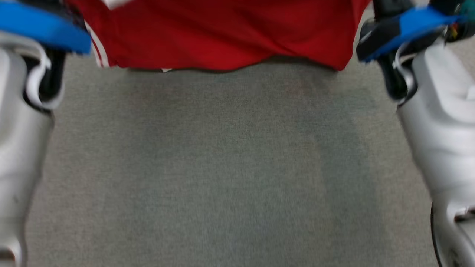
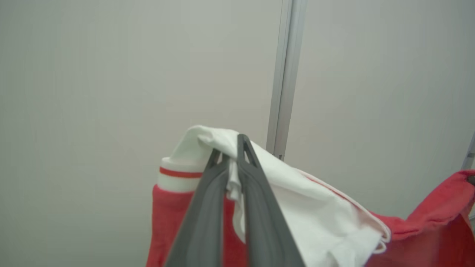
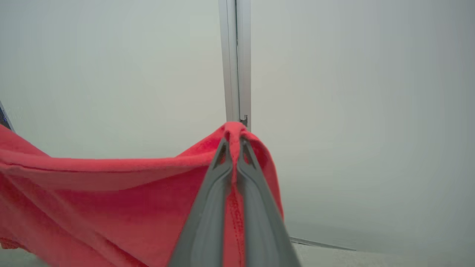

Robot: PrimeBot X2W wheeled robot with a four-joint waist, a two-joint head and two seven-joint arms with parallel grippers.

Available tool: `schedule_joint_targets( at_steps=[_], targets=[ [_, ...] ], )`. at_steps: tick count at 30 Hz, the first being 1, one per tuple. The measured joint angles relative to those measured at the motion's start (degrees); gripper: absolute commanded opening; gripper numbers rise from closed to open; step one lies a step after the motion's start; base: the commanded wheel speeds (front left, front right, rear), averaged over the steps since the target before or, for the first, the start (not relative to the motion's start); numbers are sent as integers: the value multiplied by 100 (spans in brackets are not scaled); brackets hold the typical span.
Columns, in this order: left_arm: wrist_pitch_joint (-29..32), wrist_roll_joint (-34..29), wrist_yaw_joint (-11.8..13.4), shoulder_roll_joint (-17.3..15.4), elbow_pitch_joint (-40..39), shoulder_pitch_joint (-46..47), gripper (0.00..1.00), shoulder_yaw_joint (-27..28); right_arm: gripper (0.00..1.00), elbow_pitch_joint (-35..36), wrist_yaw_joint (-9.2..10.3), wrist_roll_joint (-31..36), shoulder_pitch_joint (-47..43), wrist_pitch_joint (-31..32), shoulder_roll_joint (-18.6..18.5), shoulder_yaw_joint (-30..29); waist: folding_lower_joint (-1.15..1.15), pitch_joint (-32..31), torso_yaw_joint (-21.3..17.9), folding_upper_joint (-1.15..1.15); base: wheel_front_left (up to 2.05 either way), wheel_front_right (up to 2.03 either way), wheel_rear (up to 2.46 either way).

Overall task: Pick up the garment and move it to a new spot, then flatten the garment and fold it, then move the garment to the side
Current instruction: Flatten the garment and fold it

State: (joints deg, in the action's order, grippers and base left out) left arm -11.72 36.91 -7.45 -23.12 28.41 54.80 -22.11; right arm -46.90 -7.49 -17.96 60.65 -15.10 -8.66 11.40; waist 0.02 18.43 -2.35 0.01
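The garment (image 1: 222, 33) is red with white trim and hangs in the air between my two arms, its lower edge above the grey surface (image 1: 230, 167). In the left wrist view my left gripper (image 2: 230, 150) is shut on a white part of the garment (image 2: 297, 193), with a white cuff with a red stripe beside the fingers. In the right wrist view my right gripper (image 3: 233, 142) is shut on a red edge of the garment (image 3: 111, 200), which stretches away to the left. The head view is blurred.
Pale forearms stand at both sides of the head view, the left forearm (image 1: 18, 148) and the right forearm (image 1: 441, 122), each with a blue part above. A pale wall with an upright metal strip (image 3: 235, 59) lies behind the garment.
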Motion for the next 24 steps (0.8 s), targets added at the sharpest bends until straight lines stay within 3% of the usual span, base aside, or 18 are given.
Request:
schedule_joint_targets(
  at_steps=[8,13,19,24],
  targets=[
    [178,613,0,97,929,2522,0,-160,0,-857,0,-194,2347,89,-116,-110,0,755,-20,1,0,0,0],
    [96,795,0,258,1416,3697,0,-410,0,-1261,0,-88,3302,63,-192,-156,-1,1014,34,1,0,0,0],
    [-54,973,0,394,1789,4525,0,-768,0,-1560,0,77,3939,23,-194,-124,-2,1139,36,0,0,0,0],
    [-164,1213,0,393,1961,4550,0,-1124,0,-1670,0,74,3935,14,-172,-75,-2,1219,48,1,0,0,0]
  ],
)
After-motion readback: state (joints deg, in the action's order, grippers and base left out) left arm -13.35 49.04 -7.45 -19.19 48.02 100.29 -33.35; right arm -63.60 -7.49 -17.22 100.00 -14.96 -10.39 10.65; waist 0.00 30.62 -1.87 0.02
